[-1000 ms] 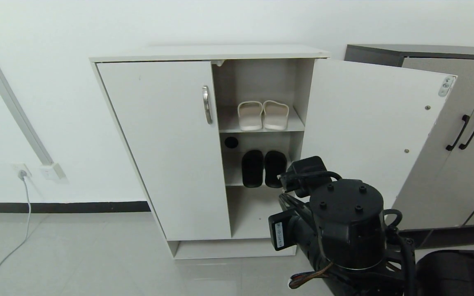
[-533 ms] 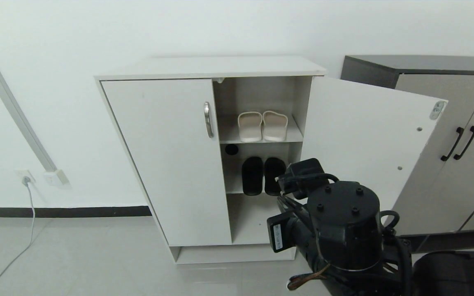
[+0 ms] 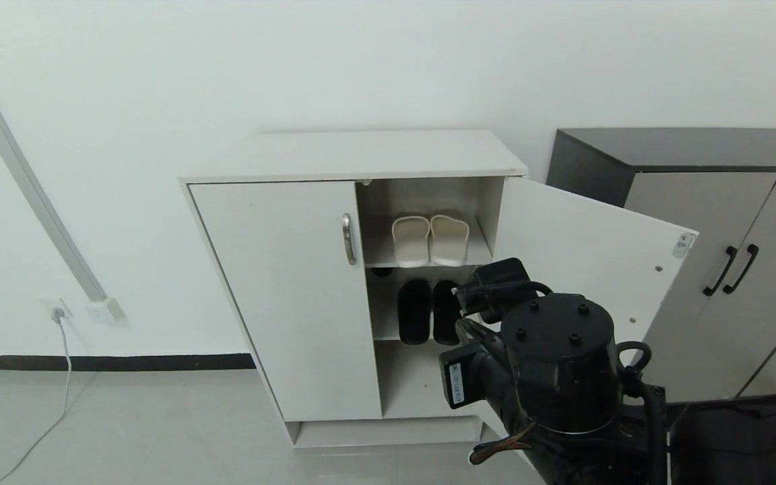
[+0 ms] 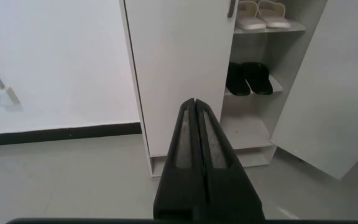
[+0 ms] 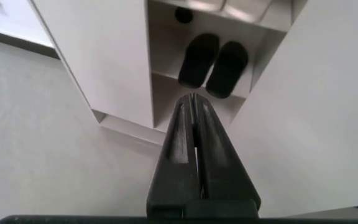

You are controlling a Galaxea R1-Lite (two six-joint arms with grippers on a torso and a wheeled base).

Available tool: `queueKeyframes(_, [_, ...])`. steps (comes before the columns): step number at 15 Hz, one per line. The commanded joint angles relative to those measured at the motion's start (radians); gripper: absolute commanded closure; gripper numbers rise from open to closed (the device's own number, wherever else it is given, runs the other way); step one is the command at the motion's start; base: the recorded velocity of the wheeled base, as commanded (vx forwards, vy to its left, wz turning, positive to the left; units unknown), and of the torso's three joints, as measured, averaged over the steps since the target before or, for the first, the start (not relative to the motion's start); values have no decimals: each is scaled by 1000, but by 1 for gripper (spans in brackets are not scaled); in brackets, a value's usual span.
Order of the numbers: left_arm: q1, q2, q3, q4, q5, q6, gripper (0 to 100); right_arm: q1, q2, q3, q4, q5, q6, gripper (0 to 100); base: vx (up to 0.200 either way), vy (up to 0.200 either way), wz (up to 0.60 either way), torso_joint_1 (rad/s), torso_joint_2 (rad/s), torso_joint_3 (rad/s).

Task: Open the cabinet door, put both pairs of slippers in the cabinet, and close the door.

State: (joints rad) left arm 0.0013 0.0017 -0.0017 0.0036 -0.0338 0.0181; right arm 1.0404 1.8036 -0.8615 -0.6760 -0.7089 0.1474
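Only camera shifted; matte white cabinet door (image 3: 576, 263) open; left tool (image 4: 194, 102) and right tool (image 5: 194, 96) pinched together, empty.

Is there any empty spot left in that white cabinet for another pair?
The white cabinet's bottom compartment, beneath the pair of black slippers, is bare, and so is its flat top. The upper shelf is largely taken by the cream slippers; the black pair crowds the middle shelf.
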Motion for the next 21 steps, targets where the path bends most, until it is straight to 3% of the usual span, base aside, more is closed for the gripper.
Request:
queueKeyframes(1, [0, 0, 0, -1, 0, 0, 100, 0, -1, 2, -1, 0, 0, 100, 0, 0, 0, 163, -471, -320])
queueKeyframes(21, [0, 0, 0, -1, 0, 0, 100, -34, -30, 52, -40, 6, -8, 100, 0, 0, 0, 219, -531, -315])
